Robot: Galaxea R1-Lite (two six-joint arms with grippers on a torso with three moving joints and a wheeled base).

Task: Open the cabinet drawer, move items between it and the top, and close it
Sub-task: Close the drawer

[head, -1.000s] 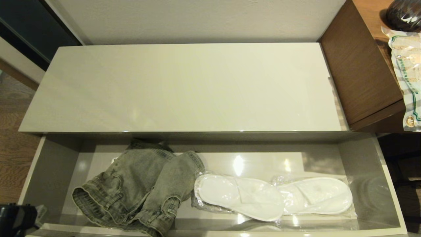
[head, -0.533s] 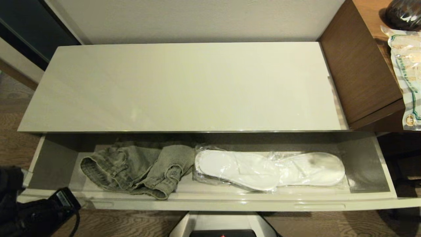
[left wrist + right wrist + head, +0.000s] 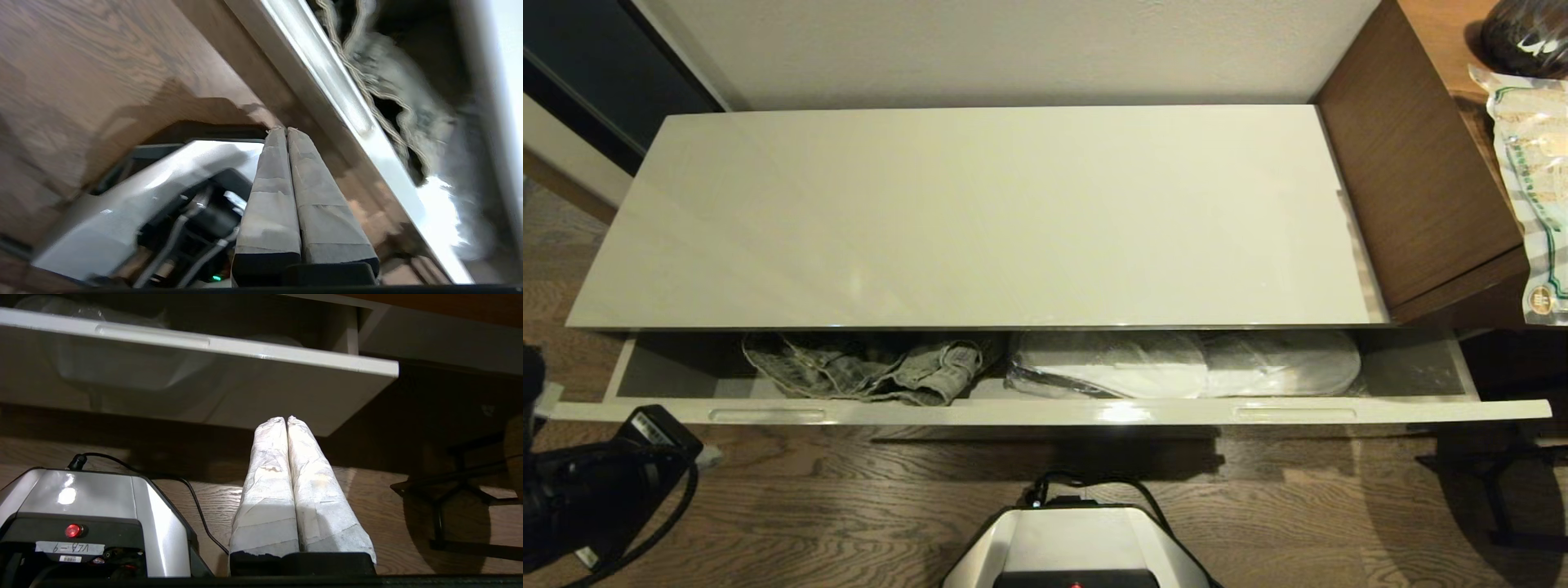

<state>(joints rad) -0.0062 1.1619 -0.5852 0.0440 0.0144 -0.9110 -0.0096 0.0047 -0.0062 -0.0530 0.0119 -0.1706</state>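
Note:
The cabinet drawer [image 3: 1045, 411] stands a hand's width open under the top [image 3: 980, 220], which is bare. Two bagged white slippers [image 3: 1111, 363] [image 3: 1282, 359] lie in the drawer's right half, partly under the top's edge. My left arm [image 3: 596, 482] is low at the near left, in front of the drawer's left end. My left gripper [image 3: 284, 130] is shut and holds nothing, its tips close to the drawer's front [image 3: 347, 110]. My right gripper [image 3: 286, 418] is shut and holds nothing, hanging below the drawer's right end [image 3: 245, 347].
Folded grey jeans [image 3: 874, 367] fill the drawer's left half. A brown desk [image 3: 1413, 163] with a printed packet [image 3: 1531, 180] stands to the right. My base [image 3: 1078, 547] sits on the wood floor at the near centre, and a black stand [image 3: 1494, 482] is at the right.
The drawer has slid well inward, from wide open to a narrow gap, carrying the jeans and slippers under the top. My left arm has moved forward along with its front.

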